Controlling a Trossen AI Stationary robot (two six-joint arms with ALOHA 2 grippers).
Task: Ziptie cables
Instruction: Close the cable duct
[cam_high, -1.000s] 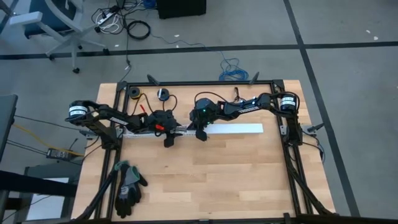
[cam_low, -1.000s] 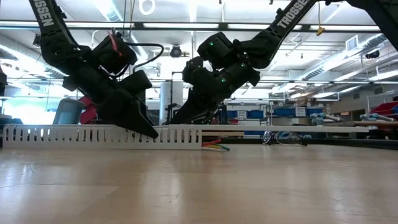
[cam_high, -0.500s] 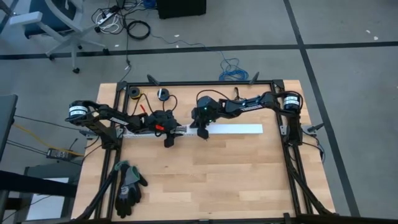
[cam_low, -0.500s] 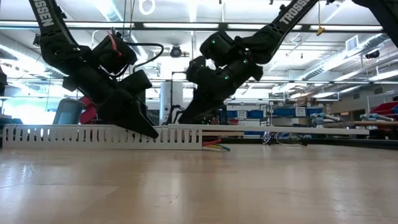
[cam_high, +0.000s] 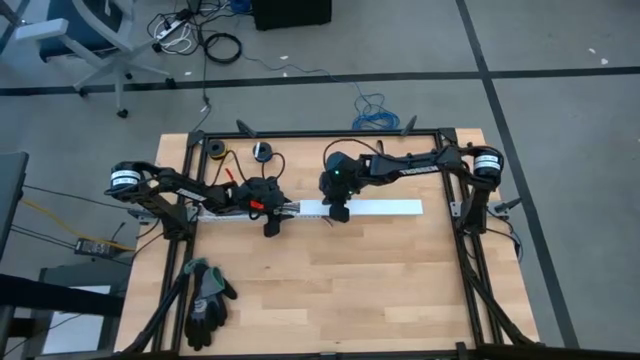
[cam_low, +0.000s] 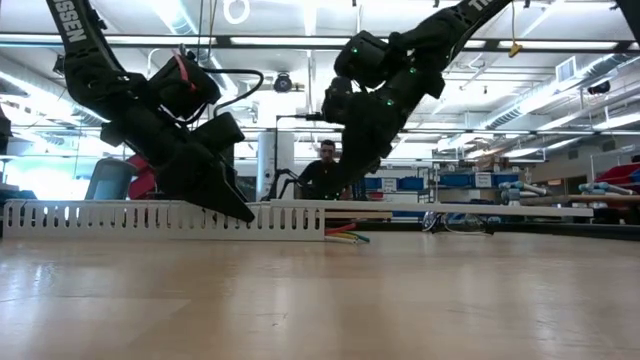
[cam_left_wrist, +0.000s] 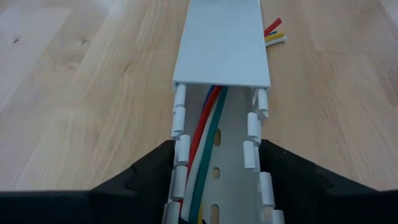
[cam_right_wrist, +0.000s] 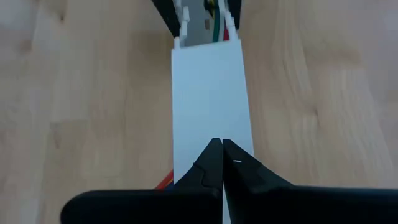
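A white slotted duct (cam_high: 225, 212) lies along the table's far half. A smooth white cover (cam_high: 385, 208) closes its right part. The cables (cam_left_wrist: 208, 124), red, white, green and blue, run inside the duct, and their ends (cam_low: 345, 235) stick out past the slotted part. My left gripper (cam_left_wrist: 216, 146) straddles the open duct just left of the cover's end (cam_left_wrist: 221, 81). My right gripper (cam_right_wrist: 221, 142) is shut and hovers over the cover (cam_right_wrist: 208, 93), a little right of that end, also shown in the high view (cam_high: 338, 210). My left gripper pinches the slotted duct across its width, one finger (cam_left_wrist: 152, 177) outside each toothed side wall (cam_left_wrist: 179, 149), close to the cover's end. The fingers slant down from the table's left. The duct lies flat on the table. My right gripper's shut tips are over the cover's top; I cannot tell whether they touch it.
A pair of dark gloves (cam_high: 205, 300) lies at the near left corner. Small rolls (cam_high: 213, 148) sit by the far edge. A metal frame (cam_high: 470, 250) rims the table. A person (cam_low: 325, 165) stands in the room behind. The table's near half (cam_high: 350, 290) is bare wood.
My right gripper has moved along the cover toward the table's right and has risen a little, its fingers staying shut. The left gripper, the duct and the cables have kept still.
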